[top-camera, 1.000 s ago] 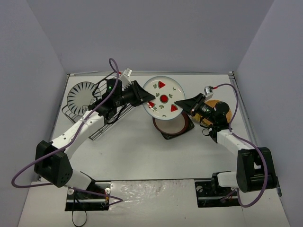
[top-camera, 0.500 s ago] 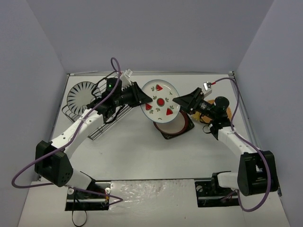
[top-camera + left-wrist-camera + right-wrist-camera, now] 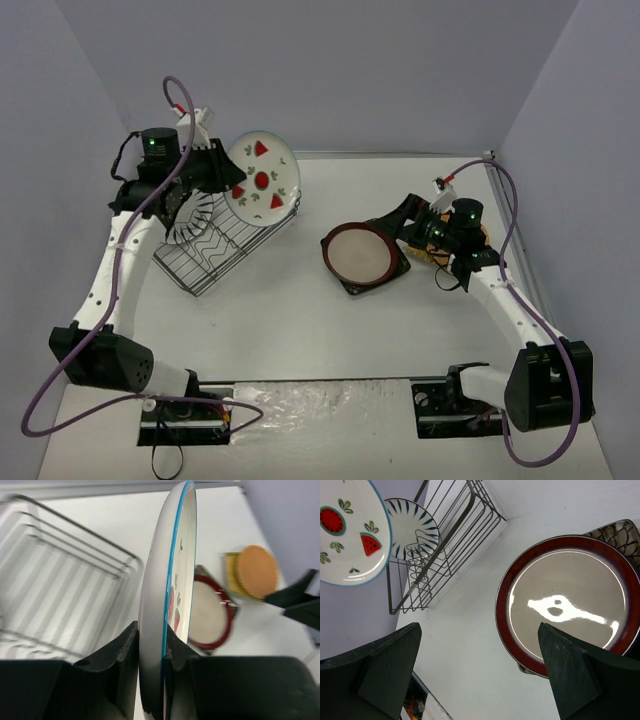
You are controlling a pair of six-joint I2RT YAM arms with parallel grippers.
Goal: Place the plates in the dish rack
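Note:
My left gripper (image 3: pixel 230 186) (image 3: pixel 152 635) is shut on the rim of the white plate with red fruit motifs (image 3: pixel 262 182) (image 3: pixel 172 565). It holds the plate on edge, in the air above the far side of the dish rack (image 3: pixel 215 250) (image 3: pixel 60 575) (image 3: pixel 451 535). A black-striped plate (image 3: pixel 188 216) (image 3: pixel 415 527) stands in the rack. The red-brown-rimmed plate (image 3: pixel 357 253) (image 3: pixel 207 612) (image 3: pixel 570 597) lies on the dark square plate (image 3: pixel 352 288) (image 3: pixel 615 534) at mid-table. My right gripper (image 3: pixel 388 228) (image 3: pixel 479 627) hangs open and empty just right of that stack.
An orange-tan plate (image 3: pixel 484 238) (image 3: pixel 256 571) lies at the right, mostly under my right arm in the top view. Grey walls close in the table on three sides. The rack sits in the far left corner.
The right gripper opened, let go of the fruit plate and drew back to the right. The left arm swung the plate up and left, from above the stack to over the rack.

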